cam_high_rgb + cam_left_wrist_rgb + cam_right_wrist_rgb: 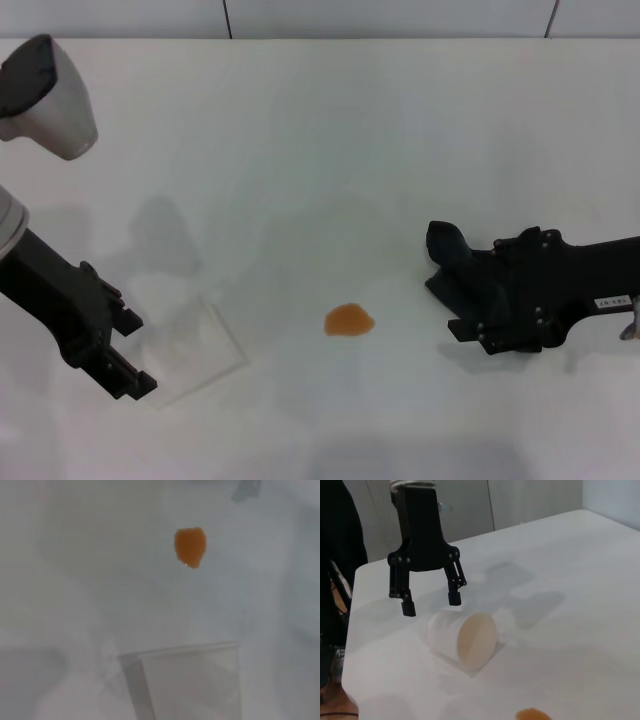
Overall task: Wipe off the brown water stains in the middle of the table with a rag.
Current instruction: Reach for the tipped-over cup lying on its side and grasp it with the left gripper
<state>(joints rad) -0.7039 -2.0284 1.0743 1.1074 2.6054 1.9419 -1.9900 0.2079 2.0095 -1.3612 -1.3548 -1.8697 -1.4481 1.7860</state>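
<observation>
The right gripper (pixel 455 290) hovers low over the white table (pixel 400 130), its fingers apparently clenched on the dark rag (pixel 447 248), which bunches at its tip as a black lump. Black on black, the exact grip is hard to read. Just beyond the rag, toward the robot's left and a little nearer its body, sits the brown stain (pixel 349 320) – one small orange-brown oval, well short of the cloth and untouched.

The wipe looks not yet begun. Done well, it would mean lowering the rag until the cloth, not the metal, presses on the tabletop, then sweeping right across the blot and past it, with enough of the fold flat to soak up the liquid rather than smear it outward.

Farther out, past the stain on its far side from the rag, a pale cup (pixel 467 640) lies tipped on its side. The left gripper (pixel 431 602) hangs directly above it with fingers spread and nothing in them. A long stroke that carries on beyond the stain would run toward that cup, so the sweep is best kept short. Nothing stands between rag and stain.
</observation>
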